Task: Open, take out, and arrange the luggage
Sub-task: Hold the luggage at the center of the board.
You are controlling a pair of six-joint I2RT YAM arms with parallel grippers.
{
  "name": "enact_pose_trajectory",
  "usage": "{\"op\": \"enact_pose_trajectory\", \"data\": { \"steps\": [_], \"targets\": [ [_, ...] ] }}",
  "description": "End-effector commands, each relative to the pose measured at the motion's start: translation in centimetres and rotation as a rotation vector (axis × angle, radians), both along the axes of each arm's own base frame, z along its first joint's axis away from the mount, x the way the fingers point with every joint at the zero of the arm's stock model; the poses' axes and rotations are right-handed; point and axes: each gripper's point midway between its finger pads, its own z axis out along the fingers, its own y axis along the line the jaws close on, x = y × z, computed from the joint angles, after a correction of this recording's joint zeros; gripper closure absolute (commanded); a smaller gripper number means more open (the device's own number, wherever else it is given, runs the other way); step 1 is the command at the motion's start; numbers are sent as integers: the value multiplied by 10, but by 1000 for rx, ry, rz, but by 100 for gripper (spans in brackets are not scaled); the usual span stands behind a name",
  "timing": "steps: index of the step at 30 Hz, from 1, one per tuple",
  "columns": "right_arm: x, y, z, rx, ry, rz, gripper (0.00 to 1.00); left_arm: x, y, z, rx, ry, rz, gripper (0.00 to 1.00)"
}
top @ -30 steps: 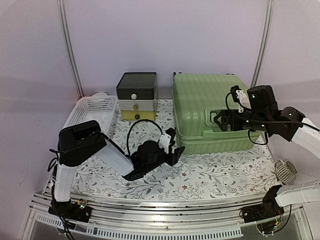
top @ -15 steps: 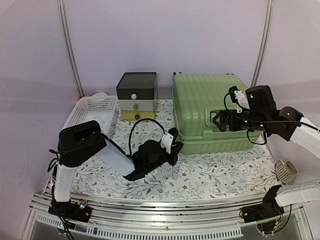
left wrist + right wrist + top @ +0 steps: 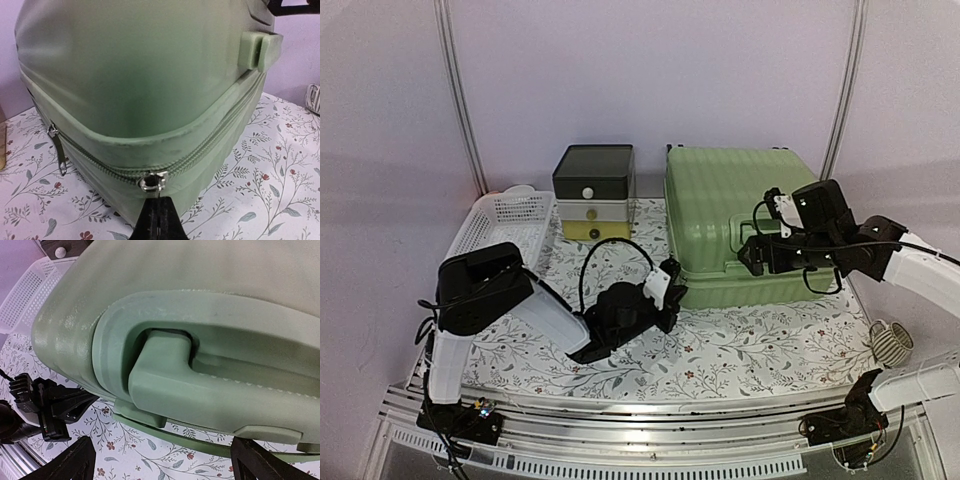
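with left jaws clenched on the metal zip pull [image 3: 152, 182], draw steadily along the seam [image 3: 215, 136] of the light-green ribbed hard-shell suitcase [image 3: 720, 200] lying far-right on the worktop [image 3: 740, 345], right jaws released.

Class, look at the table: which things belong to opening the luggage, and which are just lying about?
In the job: luggage; zipper pull, pinched by the left gripper; recessed handle, faced by the open right gripper.
Lying about: drawer box; mesh basket; wire coil.
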Motion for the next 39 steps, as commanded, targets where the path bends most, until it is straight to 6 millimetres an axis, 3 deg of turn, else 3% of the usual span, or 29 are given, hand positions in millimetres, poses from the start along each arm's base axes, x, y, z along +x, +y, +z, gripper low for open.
{"op": "enact_pose_trajectory", "data": {
  "steps": [1, 10, 17, 22, 28, 34, 39],
  "targets": [
    [9, 5, -7, -19, -6, 2, 4, -34, -37, 20, 6, -94, -113, 100],
    [23, 20, -26, -42, 27, 26, 8, -53, -72, 11, 48, -109, -224, 100],
    [18, 34, -32, 5, 59, 81, 21, -54, -81, 16, 41, -120, -234, 100],
    [16, 45, -40, 25, 92, 126, 28, -66, -103, 18, 43, -123, -326, 100],
    [10, 59, -31, 87, 96, 199, 30, -84, -132, 18, 105, -190, -365, 100],
    [11, 48, -21, 80, 58, 151, 30, -83, -134, 18, 79, -176, -347, 100],
    [8, 15, -1, 37, -21, 40, 23, -79, -115, 20, 63, -172, -296, 100]
  ]
}}
